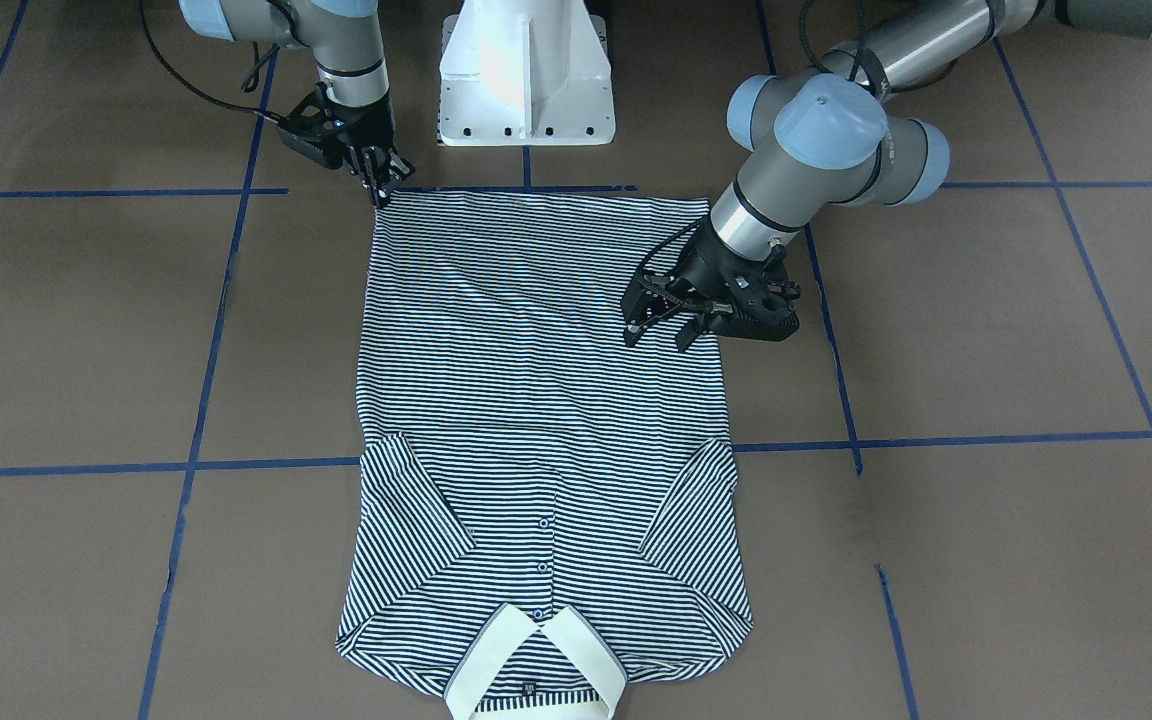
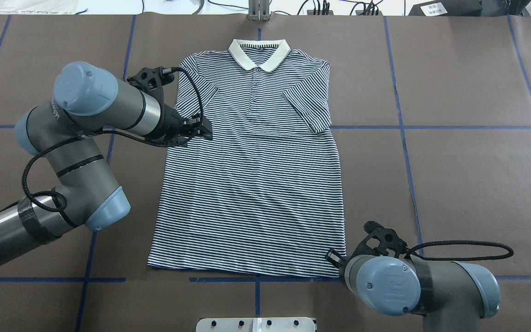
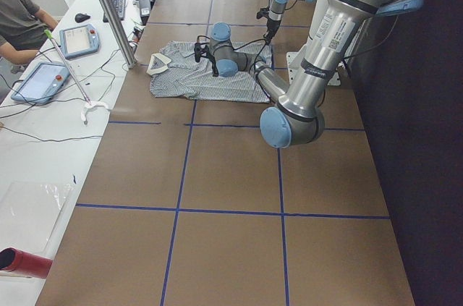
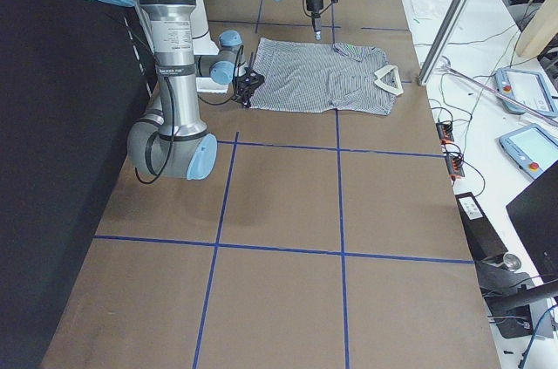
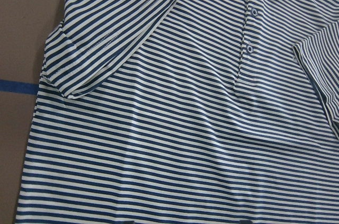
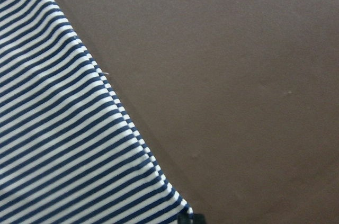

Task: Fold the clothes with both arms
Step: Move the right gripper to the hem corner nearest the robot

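The striped polo shirt (image 1: 536, 400) lies flat and face up on the brown table, with its cream collar (image 2: 259, 50) at the far side and both sleeves folded inward. My left gripper (image 1: 658, 338) is open and hovers over the shirt's side edge just below the sleeve; it also shows in the overhead view (image 2: 203, 130). The left wrist view shows the shirt (image 5: 185, 128) with its button placket. My right gripper (image 1: 381, 190) points down with its fingers together on the near hem corner. The right wrist view shows the shirt's edge (image 6: 63, 144) ending at a fingertip.
The white pedestal (image 1: 526, 80) stands just behind the hem. Blue tape lines (image 2: 431, 127) grid the brown table. A metal pole (image 3: 108, 9) and a side bench with tablets and an operator (image 3: 18, 17) lie beyond the collar end.
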Controlling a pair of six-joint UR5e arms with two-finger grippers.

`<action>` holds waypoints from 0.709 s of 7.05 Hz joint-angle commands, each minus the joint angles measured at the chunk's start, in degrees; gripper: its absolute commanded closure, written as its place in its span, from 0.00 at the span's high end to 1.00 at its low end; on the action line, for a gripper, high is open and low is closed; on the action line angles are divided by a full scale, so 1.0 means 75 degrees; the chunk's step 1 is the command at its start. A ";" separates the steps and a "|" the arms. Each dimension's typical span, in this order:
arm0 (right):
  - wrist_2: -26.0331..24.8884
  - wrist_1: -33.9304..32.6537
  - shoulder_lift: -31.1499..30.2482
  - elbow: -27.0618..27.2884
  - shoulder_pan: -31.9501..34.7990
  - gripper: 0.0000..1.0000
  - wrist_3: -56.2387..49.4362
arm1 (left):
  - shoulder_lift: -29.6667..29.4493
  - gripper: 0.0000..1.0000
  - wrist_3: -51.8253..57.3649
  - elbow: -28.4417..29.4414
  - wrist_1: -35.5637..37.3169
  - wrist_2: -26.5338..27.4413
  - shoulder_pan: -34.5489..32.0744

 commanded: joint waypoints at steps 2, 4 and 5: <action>0.0040 0.0003 -0.0003 0.0197 -0.0007 0.00 -0.0010 | 0.0649 0.76 -0.0744 -0.0913 0.0044 0.0178 0.0020; 0.0052 -0.0009 -0.0015 0.0339 0.0028 0.00 -0.0021 | 0.1609 0.76 -0.1990 -0.2296 0.0556 0.2126 0.1560; 0.0052 -0.0009 -0.0015 0.0409 0.0017 0.00 -0.0021 | 0.2159 0.75 -0.2144 -0.2881 0.0966 0.2253 0.1869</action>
